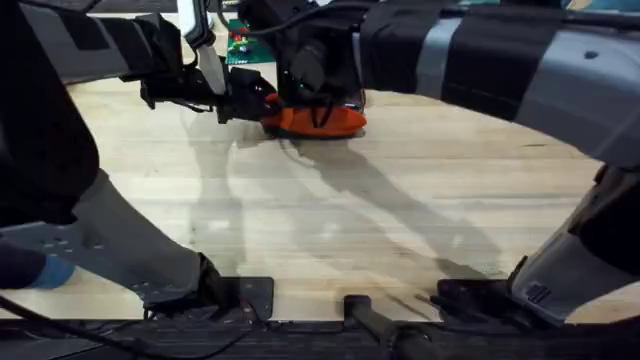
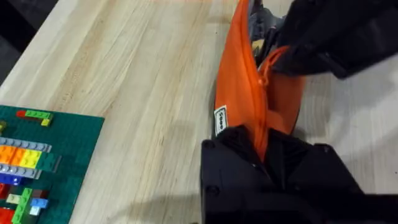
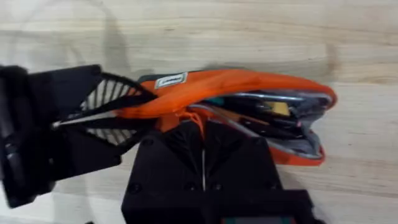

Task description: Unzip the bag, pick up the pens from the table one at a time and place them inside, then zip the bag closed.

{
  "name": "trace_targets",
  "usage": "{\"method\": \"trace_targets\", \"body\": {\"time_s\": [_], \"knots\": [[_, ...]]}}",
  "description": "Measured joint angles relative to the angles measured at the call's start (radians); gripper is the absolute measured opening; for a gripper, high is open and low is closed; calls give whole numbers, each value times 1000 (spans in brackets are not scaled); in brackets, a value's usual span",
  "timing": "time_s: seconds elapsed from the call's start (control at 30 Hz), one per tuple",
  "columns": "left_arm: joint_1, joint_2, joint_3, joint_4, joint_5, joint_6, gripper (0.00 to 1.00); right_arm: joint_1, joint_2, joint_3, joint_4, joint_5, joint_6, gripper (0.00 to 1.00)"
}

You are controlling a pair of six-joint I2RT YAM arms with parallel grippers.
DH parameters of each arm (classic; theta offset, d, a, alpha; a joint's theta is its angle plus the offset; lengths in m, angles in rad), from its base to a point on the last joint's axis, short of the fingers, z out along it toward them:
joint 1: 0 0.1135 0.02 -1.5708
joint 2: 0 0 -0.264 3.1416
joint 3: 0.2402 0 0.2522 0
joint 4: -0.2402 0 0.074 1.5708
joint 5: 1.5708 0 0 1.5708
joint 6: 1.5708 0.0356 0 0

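Both sets of jaws are pressed together on the bag. Left gripper: its black fingers pinch the end of the bag that carries the small white label, with the orange fabric clamped between them. Right gripper: its fingers meet along the zipper line, pinching the orange pull cord near the middle of the bag.

Table: a light wooden top of joined planks. Both arms reach over it to its far side, the left arm from the lower left, the right arm large and dark across the upper right of the overhead view.

Bag: an oblong orange pouch resting on the far part of the table, between the two grippers. In the right wrist view the zipper is closed at the end held by the left gripper and gapes open at the other end. A dark interior with a silver-accented item shows through the opening; whether both pens are inside cannot be told.

Green baseplate: it lies on the table well apart from the bag, with coloured toy bricks stuck on it.
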Motion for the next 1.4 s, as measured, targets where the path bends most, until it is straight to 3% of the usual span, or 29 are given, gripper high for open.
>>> {"method": "trace_targets", "body": {"time_s": [0.9, 1.4], "knots": [[0, 0, 0, 3, 4, 0, 43, -71, -32, 0, -67, -7, -1, 30], [-7, 0, 0, 3, 12, 0, 43, -83, -44, 0, -147, 81, -1, 31]]}}
